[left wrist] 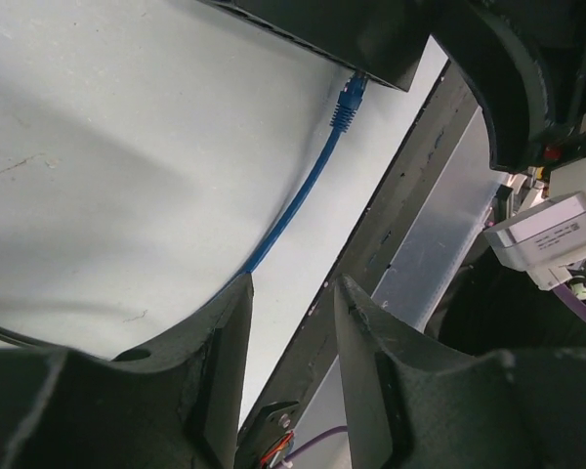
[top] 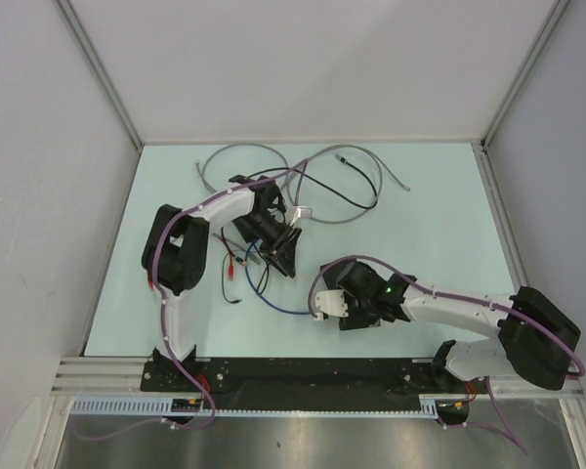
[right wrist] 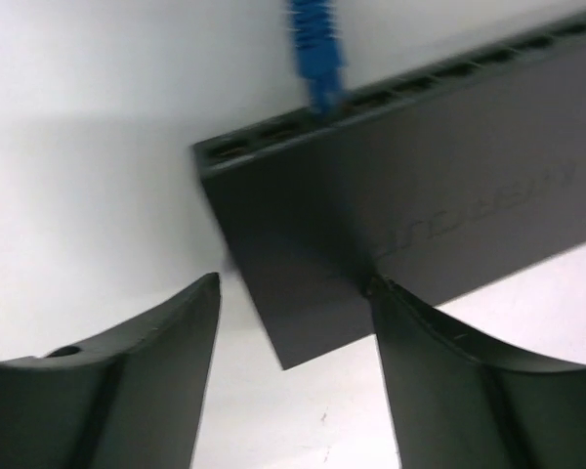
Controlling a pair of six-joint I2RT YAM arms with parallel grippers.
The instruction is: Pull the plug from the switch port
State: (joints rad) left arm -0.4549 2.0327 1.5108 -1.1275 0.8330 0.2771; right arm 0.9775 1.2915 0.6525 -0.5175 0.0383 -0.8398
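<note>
Blue plug (right wrist: 314, 44) sits in the switch port (right wrist: 324, 103) on the worktop (right wrist: 78, 147); left end effector (left wrist: 293, 281) and right end effector (right wrist: 295, 283) both gape, empty.

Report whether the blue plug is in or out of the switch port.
In: the blue plug sits seated in the switch port, in both wrist views.

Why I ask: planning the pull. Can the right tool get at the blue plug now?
Probably yes: the right tool is open, and only the bare top of the switch lies between it and the blue plug in the far-edge port.
</note>
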